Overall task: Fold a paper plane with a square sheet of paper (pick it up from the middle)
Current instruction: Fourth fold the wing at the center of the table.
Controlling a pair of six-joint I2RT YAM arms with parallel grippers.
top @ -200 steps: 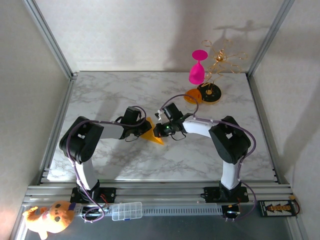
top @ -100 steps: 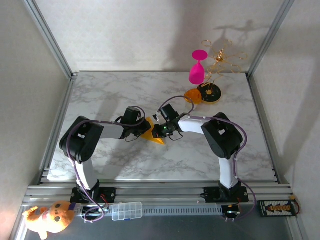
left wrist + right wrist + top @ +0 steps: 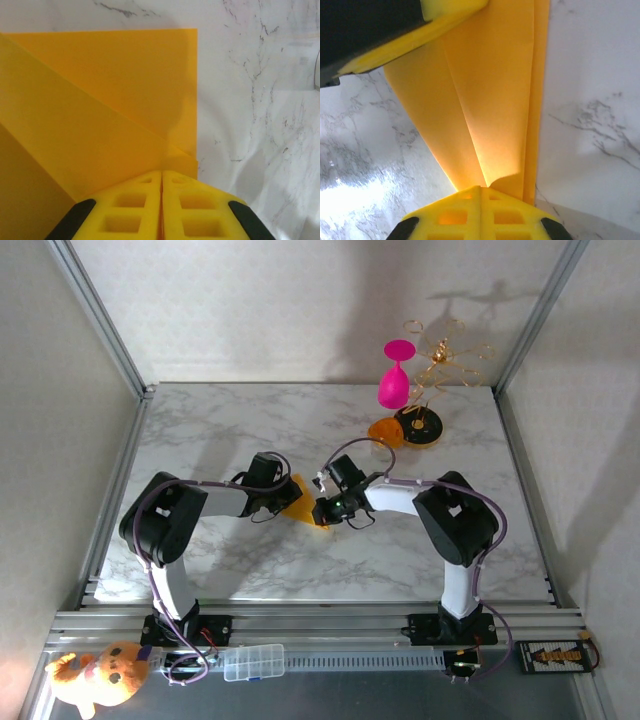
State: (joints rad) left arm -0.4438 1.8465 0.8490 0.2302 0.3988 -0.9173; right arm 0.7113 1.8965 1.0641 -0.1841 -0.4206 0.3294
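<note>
The square sheet of paper point(image 3: 301, 505) is folded into a yellow-orange pointed shape, held between both grippers just above the marble table point(image 3: 250, 430). My left gripper point(image 3: 285, 498) is shut on its left edge. In the left wrist view the yellow fingertips point(image 3: 161, 173) meet with creased paper point(image 3: 110, 90) spreading out ahead of them. My right gripper point(image 3: 323, 510) is shut on the paper's near tip. In the right wrist view its jaws point(image 3: 480, 188) pinch the converging flaps point(image 3: 490, 100), and a left finger point(image 3: 420, 35) shows at the top.
At the back right stand a pink goblet point(image 3: 395, 375), a gold wire stand point(image 3: 445, 352), and an orange-and-black disc point(image 3: 418, 426) with an orange piece point(image 3: 384, 432) beside it. A plush toy point(image 3: 98, 675) and a clear box point(image 3: 253, 661) lie on the near rail.
The right gripper has shifted slightly toward the near side over the paper's tip, and more paper shows between the grippers. The left gripper stays in place.
</note>
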